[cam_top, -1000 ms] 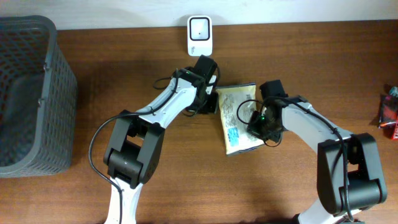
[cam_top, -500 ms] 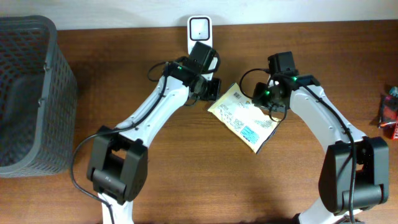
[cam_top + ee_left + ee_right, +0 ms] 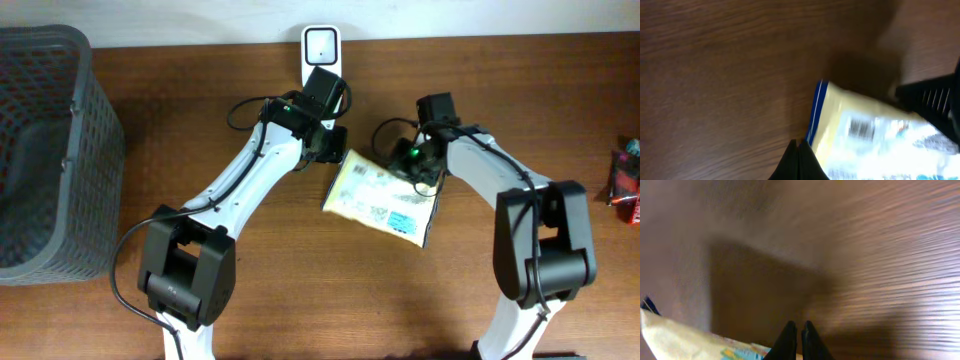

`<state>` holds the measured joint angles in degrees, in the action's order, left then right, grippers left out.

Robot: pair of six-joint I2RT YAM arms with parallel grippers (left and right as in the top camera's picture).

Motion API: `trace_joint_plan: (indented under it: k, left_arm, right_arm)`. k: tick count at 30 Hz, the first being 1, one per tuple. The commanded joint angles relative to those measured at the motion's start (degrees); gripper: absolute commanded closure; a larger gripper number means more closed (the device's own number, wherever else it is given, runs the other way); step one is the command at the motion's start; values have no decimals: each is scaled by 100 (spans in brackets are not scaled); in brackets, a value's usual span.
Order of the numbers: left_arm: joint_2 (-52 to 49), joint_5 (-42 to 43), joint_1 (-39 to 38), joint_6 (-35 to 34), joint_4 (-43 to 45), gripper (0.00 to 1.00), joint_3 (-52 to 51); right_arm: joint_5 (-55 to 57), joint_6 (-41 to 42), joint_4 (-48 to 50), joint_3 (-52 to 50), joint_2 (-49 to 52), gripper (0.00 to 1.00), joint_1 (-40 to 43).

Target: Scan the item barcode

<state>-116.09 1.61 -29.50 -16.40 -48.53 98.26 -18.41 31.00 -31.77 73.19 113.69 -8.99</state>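
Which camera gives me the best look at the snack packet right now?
Overhead: the whole snack packet shows, printed side up. Left wrist shows its blue-edged end and a blurred barcode; right wrist only a pale corner.

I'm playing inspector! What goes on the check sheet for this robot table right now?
Surface: brown wooden table; no spills seen.
Job's things: yellow packet between the two arms, apparently lifted, judging by its shadow; barcode on its upper face; white scanner at the far edge.
Clutter: grey basket at the left edge; red item at the right edge, cut off by the frame.
Grippers: left gripper shut and empty beside the packet's corner; right gripper shut on the packet's opposite edge.
Cables: black cables loop beside both arms near the wrists.
Surroundings: pale wall strip behind the table; nothing else seen.
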Motion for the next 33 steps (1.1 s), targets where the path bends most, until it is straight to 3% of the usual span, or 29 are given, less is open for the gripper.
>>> trace_joint_plan:
  k: [1,5,8,12,14,17,20,24,28,31,33]
  left_arm:
    - [-15,-131,157,63,-160,100,20]
    - [-15,483,181,129,-422,100,20]
    - [-15,1213,166,570,-662,100,20]
    - [-15,1729,146,601,-1038,100,20]
    - [-15,1862,76,601,-1193,100,13]
    - [-22,1858,-74,599,-1303,100,-20]
    - [-46,1853,-240,560,-1036,100,-164]
    - [-203,1853,-376,55,-778,100,-380]
    - [-507,1843,-411,59,-682,100,-581]
    - [-809,1384,-409,-7,-586,100,-581]
    - [-1005,1189,-376,-116,-623,100,-581]
  right_arm:
    - [-975,-610,11,52,37,93,-251]
    - [-1115,-398,-92,219,22,96,-238]
    - [-1102,-428,-651,568,-61,96,-116]
    - [-1060,-1139,-2105,1314,-323,95,149]
    - [-844,-1729,-3287,1779,-404,92,251]
    - [-415,-2011,-4059,1888,-404,92,258]
    - [-197,-2009,-4061,1508,-387,96,160]
    - [-186,-2002,-3606,907,-382,95,98]
    - [-188,-2002,-3025,374,-380,95,153]
    - [-177,-1978,-2492,-11,-369,94,151]
    - [398,-1672,-2273,-275,-369,94,153]
